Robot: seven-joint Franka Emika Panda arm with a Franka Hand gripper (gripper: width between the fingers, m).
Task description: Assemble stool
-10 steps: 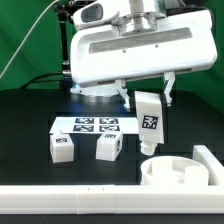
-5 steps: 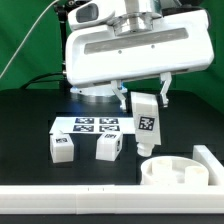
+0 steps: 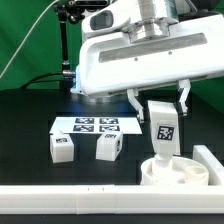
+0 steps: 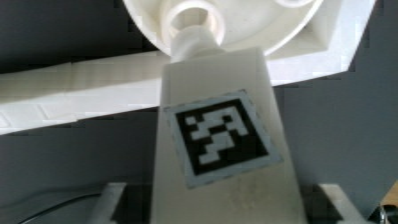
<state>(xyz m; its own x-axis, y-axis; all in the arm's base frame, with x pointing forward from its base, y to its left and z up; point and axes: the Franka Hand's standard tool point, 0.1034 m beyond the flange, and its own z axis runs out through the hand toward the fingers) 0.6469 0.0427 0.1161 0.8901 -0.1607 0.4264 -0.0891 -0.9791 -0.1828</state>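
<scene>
My gripper (image 3: pixel 160 106) is shut on a white stool leg (image 3: pixel 162 128), which hangs upright with its black-and-white tag facing the camera. The leg's narrow lower end sits right over the round white seat disc (image 3: pixel 178 171) at the exterior view's right; whether they touch I cannot tell. In the wrist view the leg (image 4: pixel 214 130) runs from between my gripper (image 4: pixel 224 200) out to the seat (image 4: pixel 276 25). Two more legs (image 3: pixel 63 147) (image 3: pixel 108 148) lie on the black table.
The marker board (image 3: pixel 95 125) lies flat behind the two loose legs. A long white rail (image 3: pixel 90 200) runs along the front, and its side piece (image 3: pixel 212 160) stands close to the seat, showing in the wrist view as a white band (image 4: pixel 71 92).
The arm has shifted toward the exterior view's right and a little lower, carrying the leg from beside the seat to over it. The grip is unchanged.
</scene>
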